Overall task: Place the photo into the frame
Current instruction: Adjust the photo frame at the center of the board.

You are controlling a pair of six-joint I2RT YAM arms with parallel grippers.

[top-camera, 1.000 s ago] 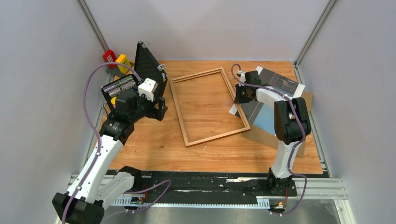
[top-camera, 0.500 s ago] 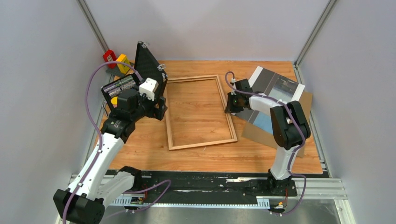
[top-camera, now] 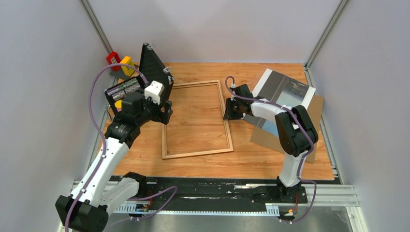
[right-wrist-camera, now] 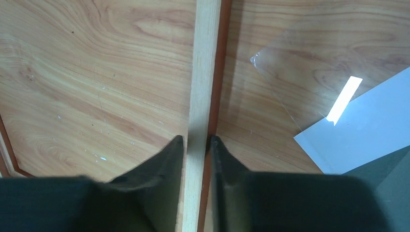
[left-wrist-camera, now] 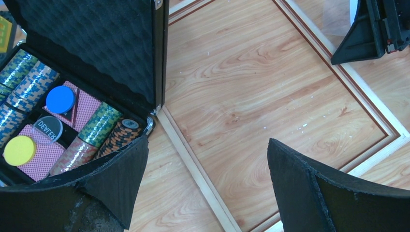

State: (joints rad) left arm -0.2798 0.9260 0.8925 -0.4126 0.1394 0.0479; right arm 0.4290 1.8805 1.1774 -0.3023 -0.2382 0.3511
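The frame (top-camera: 196,153) lies flat mid-table, pale back up. Its left rail (left-wrist-camera: 193,164) passes under my left gripper (left-wrist-camera: 208,142), which hangs open and empty above it beside the case. My right gripper (top-camera: 226,116) sits low on the frame's right rail (right-wrist-camera: 205,58). In the right wrist view its jaws (right-wrist-camera: 197,139) straddle that rail, one finger pressed to each side. The photo (top-camera: 285,89) lies to the right on the brown backing board (top-camera: 263,137), apart from the frame; its white corner (right-wrist-camera: 367,130) shows beside a clear pane (right-wrist-camera: 309,72) on the table.
An open black case (top-camera: 154,67) of poker chips (left-wrist-camera: 29,82) stands at the left, touching the frame's far-left corner. Red and yellow blocks (top-camera: 121,62) sit behind it. Grey walls close in on three sides.
My right gripper has dragged the frame leftward and squared it up, off the photo and backing board. The left arm has stayed still.
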